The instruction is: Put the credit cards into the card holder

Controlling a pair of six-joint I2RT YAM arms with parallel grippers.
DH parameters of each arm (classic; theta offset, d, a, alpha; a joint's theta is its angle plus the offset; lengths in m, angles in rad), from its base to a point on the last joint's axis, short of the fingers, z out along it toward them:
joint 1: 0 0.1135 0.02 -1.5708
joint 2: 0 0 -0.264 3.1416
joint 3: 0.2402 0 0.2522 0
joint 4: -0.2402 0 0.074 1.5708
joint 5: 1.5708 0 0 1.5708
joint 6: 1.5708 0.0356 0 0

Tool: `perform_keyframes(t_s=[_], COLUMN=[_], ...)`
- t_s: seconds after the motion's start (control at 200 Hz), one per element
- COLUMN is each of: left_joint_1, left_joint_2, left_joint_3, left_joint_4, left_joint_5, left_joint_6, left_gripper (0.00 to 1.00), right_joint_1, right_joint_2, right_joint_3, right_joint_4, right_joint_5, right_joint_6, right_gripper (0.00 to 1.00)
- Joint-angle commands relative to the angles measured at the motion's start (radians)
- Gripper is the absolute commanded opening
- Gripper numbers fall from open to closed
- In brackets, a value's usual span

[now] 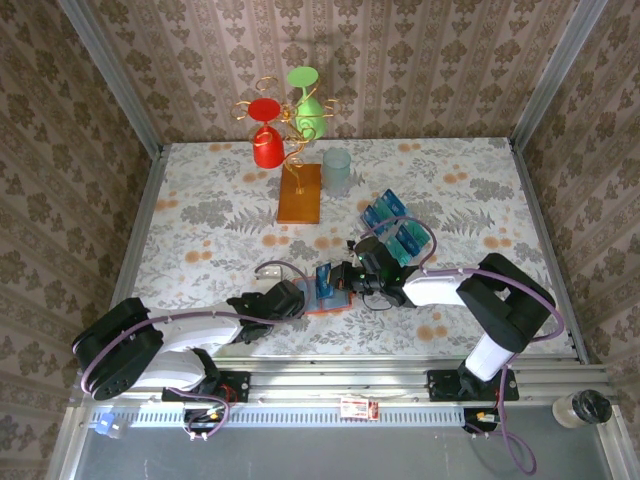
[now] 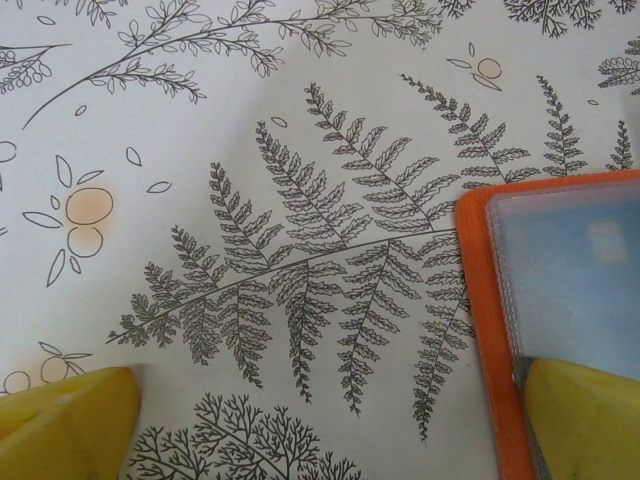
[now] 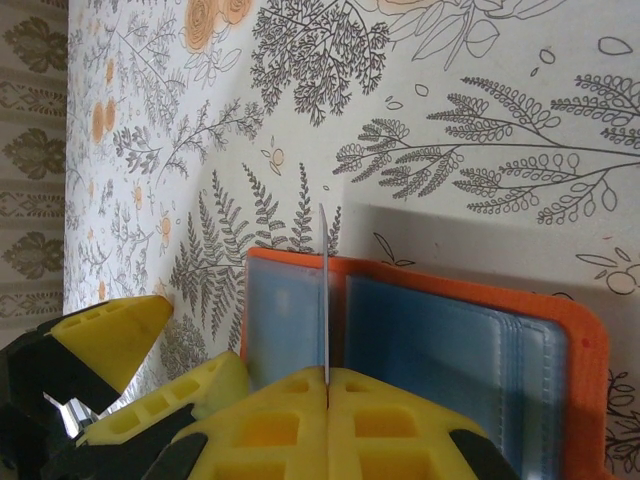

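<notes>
The orange card holder [image 1: 328, 292] lies open near the front middle of the table, its clear sleeves [image 3: 440, 340] facing up over blue. My right gripper [image 3: 327, 375] is shut on one thin credit card [image 3: 325, 290], held edge-on and upright over the holder's [image 3: 450, 280] fold. My left gripper [image 2: 320, 430] is open, one yellow finger [image 2: 585, 420] resting on the holder's [image 2: 480, 300] near left page, the other [image 2: 60, 420] on bare cloth. In the top view both grippers [image 1: 303, 299] [image 1: 346, 280] meet at the holder. More blue credit cards [image 1: 384, 214] [image 1: 407, 238] lie fanned behind the right arm.
A gold wire stand on an orange-brown base [image 1: 300, 193] carries a red glass [image 1: 265, 145] and a green glass [image 1: 309, 115] at the back. A pale tumbler [image 1: 337, 172] stands beside it. Patterned walls close in three sides of the table.
</notes>
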Motion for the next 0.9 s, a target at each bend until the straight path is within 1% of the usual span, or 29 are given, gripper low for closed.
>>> perform_keyframes(t_s=[0.0, 0.375, 0.895], left_joint_1=[-0.005, -0.005, -0.006], left_joint_2=[0.002, 0.002, 0.002], left_joint_3=[-0.004, -0.002, -0.004], left_joint_4=[-0.026, -0.023, -0.021], left_joint_5=[-0.017, -0.017, -0.017], left_joint_6=[-0.012, -0.012, -0.013], left_gripper=[1.0, 1.0, 1.0], right_joint_1=[0.009, 0.018, 0.031], right_joint_2=[0.014, 0.034, 0.024], right_joint_3=[-0.022, -0.039, -0.071], right_joint_4=[0.032, 0.074, 0.078], right_joint_5=[0.011, -0.019, -0.009], right_joint_6=[0.019, 0.036, 0.044], right_gripper=[0.0, 0.0, 0.0])
